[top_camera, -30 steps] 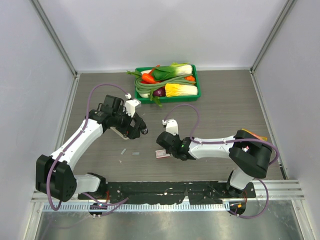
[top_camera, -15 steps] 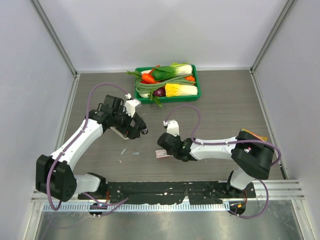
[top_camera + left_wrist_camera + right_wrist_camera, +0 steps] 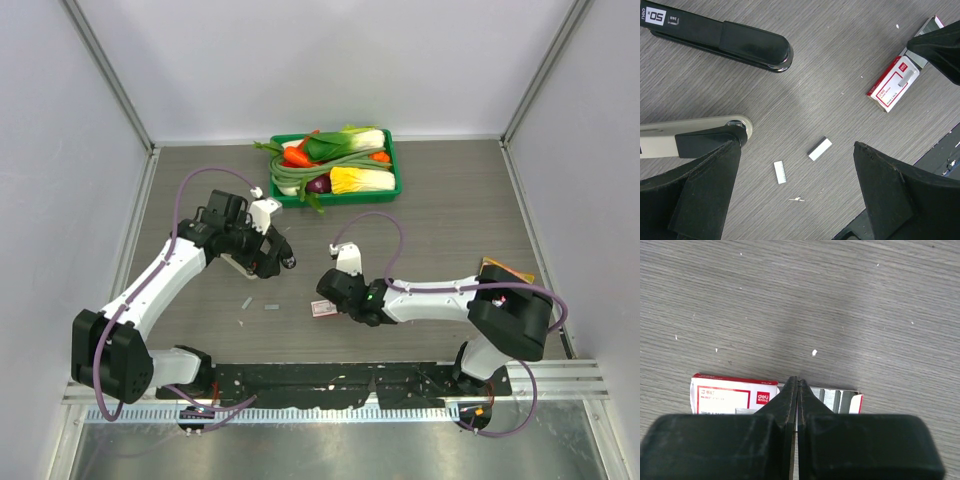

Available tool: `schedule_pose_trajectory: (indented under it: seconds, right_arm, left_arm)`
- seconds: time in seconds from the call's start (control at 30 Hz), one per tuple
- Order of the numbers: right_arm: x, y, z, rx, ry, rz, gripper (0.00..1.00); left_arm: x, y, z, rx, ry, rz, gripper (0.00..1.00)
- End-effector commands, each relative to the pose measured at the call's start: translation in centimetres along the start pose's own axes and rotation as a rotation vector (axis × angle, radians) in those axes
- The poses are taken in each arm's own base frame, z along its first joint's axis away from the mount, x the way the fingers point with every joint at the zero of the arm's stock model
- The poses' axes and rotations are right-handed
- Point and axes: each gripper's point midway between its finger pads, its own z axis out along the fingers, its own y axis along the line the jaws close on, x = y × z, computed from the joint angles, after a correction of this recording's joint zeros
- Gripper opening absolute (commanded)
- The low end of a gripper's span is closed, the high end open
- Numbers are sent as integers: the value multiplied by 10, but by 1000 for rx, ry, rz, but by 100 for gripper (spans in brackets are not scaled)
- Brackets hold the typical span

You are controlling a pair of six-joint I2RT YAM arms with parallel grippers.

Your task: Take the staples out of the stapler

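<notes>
Although stiff along the row, likely brittle: expect the staples (image 3: 820, 149), two short silvery strips of glued wire, to weigh almost nothing, to skate on the grey wood-grain table (image 3: 840, 30) and to snap into shorter bits under a hard squeeze. Best pinched gently across the long sides at mid-length, being flat on the surface with little to get under. Found loose on the table, side by side but apart, in the open gap between the fingers (image 3: 705, 195) of the left gripper (image 3: 796, 146), touching neither. Released and spread wide on that side, grasping nothing. Close against one of those fingers, a beige-and-black stapler (image 3: 695, 135); cannot tell whether in contact. Beyond the fingertips, a black stapler (image 3: 720, 37) lying closed; cannot tell about any strips left inside either one. Clenched tight on the right gripper (image 3: 797, 382), tips pressed together with nothing seen between them, poised at the long edge of a red-and-white staple box (image 3: 730, 395); cannot tell whether resting on it. Inside the box's open end, just to one side of the tips, packed refill strips (image 3: 837, 397) lying flat in grey rows. Well beyond both grippers, at the far edge of the table, a green tray (image 3: 360, 197) heaped with napa cabbage (image 3: 362, 180), carrots (image 3: 297, 157), long green beans (image 3: 290, 180) and a purple onion (image 3: 318, 185), filling it to the rim.
</notes>
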Motion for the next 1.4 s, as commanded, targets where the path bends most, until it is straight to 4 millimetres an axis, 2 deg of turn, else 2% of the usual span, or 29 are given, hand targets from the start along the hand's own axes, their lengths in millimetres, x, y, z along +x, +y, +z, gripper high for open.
schedule_pose_trajectory:
  seconds: [0.0,0.17,0.37,0.4,0.47,0.5,0.6,0.67,0.73,0.83,0.93,1.0,1.03,1.07,1.1,1.17,1.23,1.37]
  right_arm:
    - [-11,-4,-9,10,-47,38,2]
    - [-16,-2,-9,11,-58,33,3]
    - [-31,-3,-16,25,-97,25,6]
    - [-35,-3,-19,20,-106,31,8]
    - [-42,1,-21,0,-119,19,19]
    - [-48,8,-22,-29,-135,19,26]
    - [-58,34,-23,-147,-158,-43,37]
    - [-62,57,-27,-260,-150,-108,39]
    - [-67,74,-29,-333,-157,-195,41]
    - [-77,93,-34,-420,-187,-260,41]
    - [-73,118,-43,-575,-193,-353,43]
    - [-58,133,-42,-660,-148,-430,44]
    - [-62,144,-46,-712,-157,-491,45]
    - [-51,150,-38,-737,-118,-529,45]
    - [-43,154,-39,-776,-80,-566,45]
    - [-53,171,-41,-829,-97,-617,45]
    - [-46,183,-39,-896,-36,-649,50]
    - [-41,196,-29,-939,16,-686,51]
  left_arm:
    - [-6,-1,-1,10,-26,-6,100]
    - [-6,-1,-2,9,-26,-8,100]
    - [-5,-1,-2,5,-25,-6,100]
    - [-6,0,-2,4,-25,-6,100]
    - [-5,2,0,-6,-17,0,100]
    - [-3,4,0,-15,-10,-4,100]
    - [-1,11,-4,-17,-15,-10,100]
    - [-2,14,-7,3,-18,-39,100]
    - [-1,26,-13,0,-22,-86,100]
    - [2,27,-17,31,-7,-90,100]
    - [1,31,-24,11,-30,-87,100]
    - [-4,36,-32,38,-64,-129,100]
    - [-6,37,-35,48,-74,-151,100]
    - [-8,38,-39,63,-76,-172,100]
    - [-7,43,-40,76,-82,-207,100]
    - [-7,47,-45,87,-87,-233,100]
    - [-6,56,-49,86,-104,-268,100]
    - [-7,64,-55,60,-124,-279,100]
